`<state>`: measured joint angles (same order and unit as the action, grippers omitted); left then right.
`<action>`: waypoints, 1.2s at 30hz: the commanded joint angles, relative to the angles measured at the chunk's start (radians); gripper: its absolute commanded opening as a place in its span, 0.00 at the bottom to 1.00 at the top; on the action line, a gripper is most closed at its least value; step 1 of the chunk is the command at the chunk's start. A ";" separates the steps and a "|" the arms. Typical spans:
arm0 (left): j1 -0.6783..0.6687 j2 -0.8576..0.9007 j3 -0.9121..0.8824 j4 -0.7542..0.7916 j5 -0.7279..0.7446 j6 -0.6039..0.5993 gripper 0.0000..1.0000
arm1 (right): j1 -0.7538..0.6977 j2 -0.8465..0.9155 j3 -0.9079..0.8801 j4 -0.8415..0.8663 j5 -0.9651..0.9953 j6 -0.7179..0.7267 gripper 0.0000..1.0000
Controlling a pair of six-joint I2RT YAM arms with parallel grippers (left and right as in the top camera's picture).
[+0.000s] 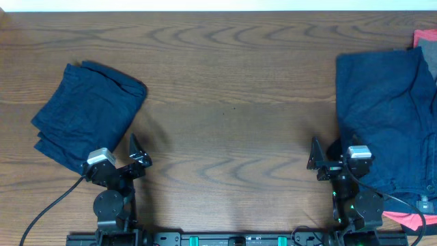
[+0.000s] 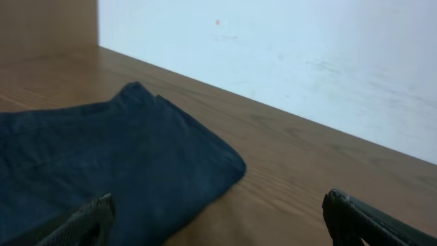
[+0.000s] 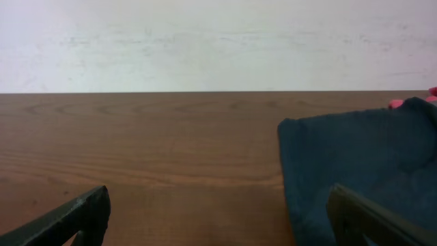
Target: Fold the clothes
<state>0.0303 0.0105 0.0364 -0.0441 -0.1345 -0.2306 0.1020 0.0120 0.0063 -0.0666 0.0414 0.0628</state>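
Note:
A folded dark navy garment (image 1: pixel 85 116) lies at the left of the wooden table; it also shows in the left wrist view (image 2: pixel 102 171). A larger, unfolded navy garment (image 1: pixel 389 123) lies at the right edge; it also shows in the right wrist view (image 3: pixel 355 157). My left gripper (image 1: pixel 136 156) is open and empty, just right of the folded garment's near corner. My right gripper (image 1: pixel 324 158) is open and empty, at the left edge of the unfolded garment.
Red-pink cloth (image 1: pixel 425 37) shows under the right garment at the far corner, and more (image 1: pixel 406 220) at its near edge. A grey cloth strip (image 1: pixel 431 65) lies at the right edge. Bare wooden table (image 1: pixel 225 109) lies between the garments.

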 commanded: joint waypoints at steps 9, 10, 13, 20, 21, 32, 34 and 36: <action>-0.024 -0.006 -0.032 -0.013 -0.009 0.013 0.98 | 0.002 -0.005 -0.001 -0.004 0.003 -0.012 0.99; -0.024 -0.006 -0.032 -0.013 -0.008 0.013 0.98 | 0.002 -0.005 -0.001 -0.004 0.003 -0.012 0.99; -0.024 -0.006 -0.032 -0.014 -0.009 0.013 0.98 | 0.002 -0.005 -0.001 -0.004 0.003 -0.012 0.99; -0.024 -0.006 -0.032 -0.014 -0.008 0.013 0.98 | 0.002 -0.005 -0.001 -0.004 0.003 -0.012 0.99; -0.024 -0.006 -0.032 -0.014 -0.009 0.013 0.98 | 0.002 -0.005 -0.001 -0.004 0.003 -0.012 0.99; -0.024 -0.006 -0.032 -0.014 -0.009 0.013 0.98 | 0.002 -0.005 -0.001 -0.004 0.003 -0.012 0.99; -0.024 -0.006 -0.032 -0.013 -0.008 0.013 0.98 | 0.002 -0.005 -0.001 -0.004 0.003 -0.012 0.99; -0.024 -0.006 -0.032 -0.014 -0.008 0.013 0.98 | 0.002 -0.005 -0.001 -0.004 0.003 -0.012 0.99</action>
<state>0.0101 0.0105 0.0360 -0.0437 -0.1345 -0.2306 0.1020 0.0120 0.0063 -0.0669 0.0414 0.0628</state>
